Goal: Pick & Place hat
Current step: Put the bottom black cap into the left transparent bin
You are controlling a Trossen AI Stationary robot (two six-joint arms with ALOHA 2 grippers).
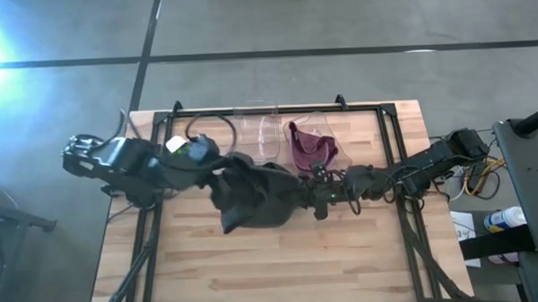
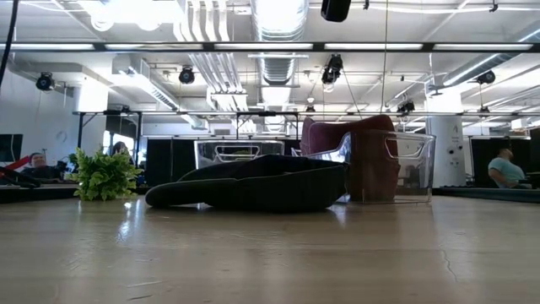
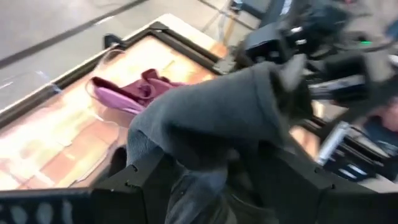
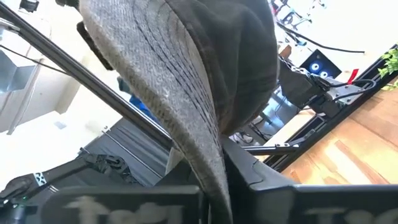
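A dark grey hat (image 1: 257, 198) is held up over mid-table between my two arms; in the low view another dark hat (image 2: 253, 184) rests flat on the wood. My left gripper (image 1: 217, 167) reaches in from the left and is open at the grey hat's left end. My right gripper (image 1: 319, 199) comes from the right and is shut on its right end. A maroon hat (image 1: 310, 146) sits inside a clear bin (image 1: 326, 124) just beyond. The left wrist view shows the grey hat (image 3: 217, 112) bunched in front of my fingers. My left gripper is open at the grey hat's soft crown cloth (image 3: 205, 168) at its left, far end. It comes in from the table's left, slanting down. The cloth bulges up ahead of the fingers. My right gripper pinches the hat's stitched brim (image 4: 208, 146) at its edge, between the two fingers (image 4: 249, 174). It comes nearly level from the table's right. The brim stands up ahead of the fingers.
A second clear bin (image 1: 258, 133) stands left of the one with the maroon hat, both at the far edge. A small green plant (image 2: 102, 174) shows at the far left. A black frame (image 1: 390, 147) runs along the table's sides. Bare wood (image 1: 273, 267) lies on the near side.
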